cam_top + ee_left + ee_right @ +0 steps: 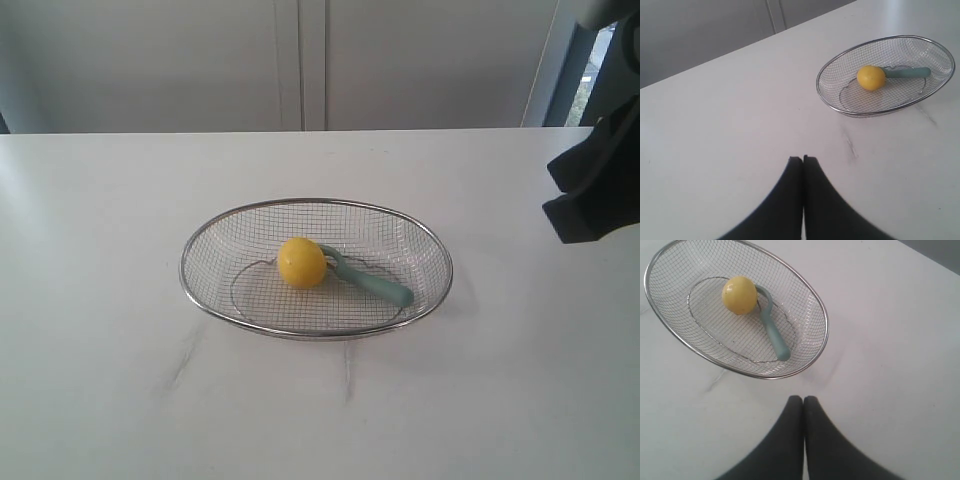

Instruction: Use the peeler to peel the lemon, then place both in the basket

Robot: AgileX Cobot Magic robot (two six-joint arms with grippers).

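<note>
The lemon (301,262) lies in the middle of the basket (183,268), which stands on the white tabletop (100,380). The peeler (375,285) lies in the basket too, its curved head touching the lemon's right side and its handle pointing right and near. The left tool (803,159) and the right tool (803,399) are both fully closed, holding nothing, clear of the basket.

Exterior view, frame centre: lemon (301,262) bright yellow, plain skin, small pale highlight. 
peeler (375,283): muted teal-green, handle and head alike. 
basket (183,270): silver wire, fine square-grid mesh, shiny rim. 
table (100,390): white, with faint grey streaks (185,360) lower centre. 
wall (150,60), upper frame: pale grey panels, darker vertical seams. 
arm housing (600,185), right edge: black. 
left gripper (803,160) and right gripper (803,399): plain black.
</note>
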